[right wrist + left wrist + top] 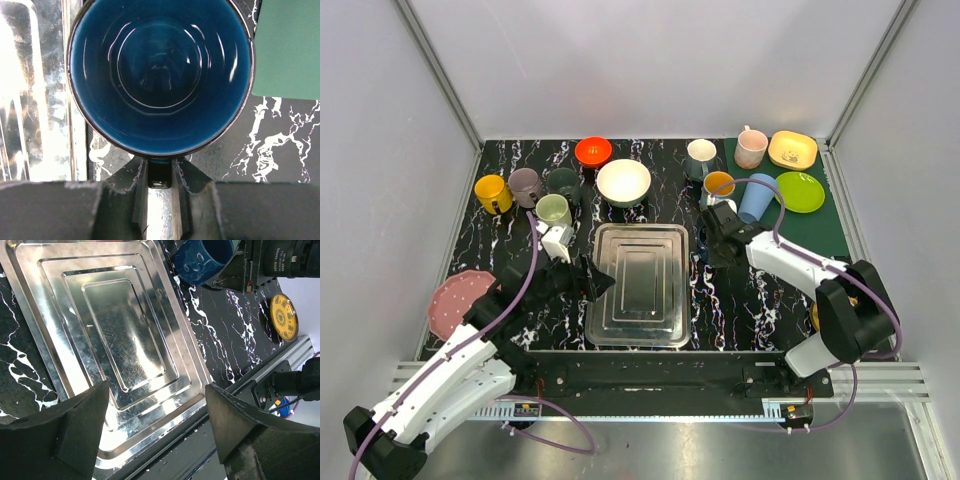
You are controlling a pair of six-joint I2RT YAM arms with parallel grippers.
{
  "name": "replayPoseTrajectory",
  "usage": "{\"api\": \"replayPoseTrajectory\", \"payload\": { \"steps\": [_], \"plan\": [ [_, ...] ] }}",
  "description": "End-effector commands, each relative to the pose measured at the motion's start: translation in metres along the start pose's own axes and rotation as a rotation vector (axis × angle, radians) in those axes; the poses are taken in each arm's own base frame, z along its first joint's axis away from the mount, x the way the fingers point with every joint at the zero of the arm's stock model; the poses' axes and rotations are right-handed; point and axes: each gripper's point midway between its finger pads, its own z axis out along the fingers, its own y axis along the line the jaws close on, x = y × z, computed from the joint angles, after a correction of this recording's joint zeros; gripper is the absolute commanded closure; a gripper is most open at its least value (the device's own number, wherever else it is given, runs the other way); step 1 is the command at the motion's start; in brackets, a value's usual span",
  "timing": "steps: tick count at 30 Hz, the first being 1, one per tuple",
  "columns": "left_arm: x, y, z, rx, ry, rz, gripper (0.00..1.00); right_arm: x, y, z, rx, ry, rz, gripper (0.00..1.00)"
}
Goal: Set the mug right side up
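Black white-veined tabletop (760, 295). Centre, lying flat: steel tray (640, 285). Left edge: pink plate (455, 300). Far right corner: green mat (832, 228). Far side, left to middle: yellow mug (492, 193), mauve mug (525, 186), dark green mug (563, 183), pale green mug (553, 210), red bowl (593, 151), white bowl (623, 182). Near right edge: yellow disc (283, 316).

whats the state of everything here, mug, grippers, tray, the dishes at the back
blue mug: mouth facing up, empty
right gripper: shut on blue mug, apparently at its handle
left gripper: open, holding nothing
tray: empty
white bowl: upright, empty
orange bowl: upright, empty
pink mug: upright
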Motion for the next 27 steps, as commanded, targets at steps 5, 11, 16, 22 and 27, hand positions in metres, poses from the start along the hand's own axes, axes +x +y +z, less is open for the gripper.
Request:
{"api": "replayPoseTrajectory", "payload": {
  "steps": [5,11,16,22,27],
  "plan": [
    [-0.021,-0.01,0.001,0.041,-0.11,-0.021,0.19,-0.063,0.036,-0.114,-0.32,-0.345,0.094,1.0],
    [-0.038,-0.058,-0.001,0.326,-0.21,-0.148,0.07,-0.079,0.096,-0.208,-0.829,-0.441,0.192,1.0],
    [-0.055,-0.108,-0.019,0.647,-0.25,-0.247,0.01,-0.085,0.134,-0.28,-1.289,-0.532,0.195,1.0],
    [-0.083,-0.134,-0.035,0.794,-0.338,-0.253,0.01,-0.086,0.146,-0.294,-1.49,-0.508,0.258,1.0],
    [-0.096,-0.135,-0.024,0.789,-0.371,-0.262,0.05,-0.082,0.148,-0.298,-1.563,-0.493,0.286,1.0]
  ]
}}
